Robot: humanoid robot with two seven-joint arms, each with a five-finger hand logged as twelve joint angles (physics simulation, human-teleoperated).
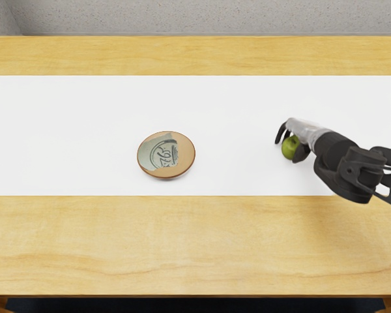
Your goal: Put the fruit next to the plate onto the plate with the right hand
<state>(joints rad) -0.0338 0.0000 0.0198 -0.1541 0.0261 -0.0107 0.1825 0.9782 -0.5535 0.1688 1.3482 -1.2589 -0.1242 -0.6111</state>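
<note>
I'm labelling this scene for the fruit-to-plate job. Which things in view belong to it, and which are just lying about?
Part of the job:
green fruit, grasped by the right robot hand
plate, apart from the fruit, nothing on it

Just there:
white strip under both
wooden table

Curled fingers (280,134) half hide fruit (289,147) (arm (360,172) cropped).

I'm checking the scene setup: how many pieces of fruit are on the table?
1: a small round green fruit, on the white strip right of the brown-rimmed round plate, held in the right hand. No others visible.
</note>
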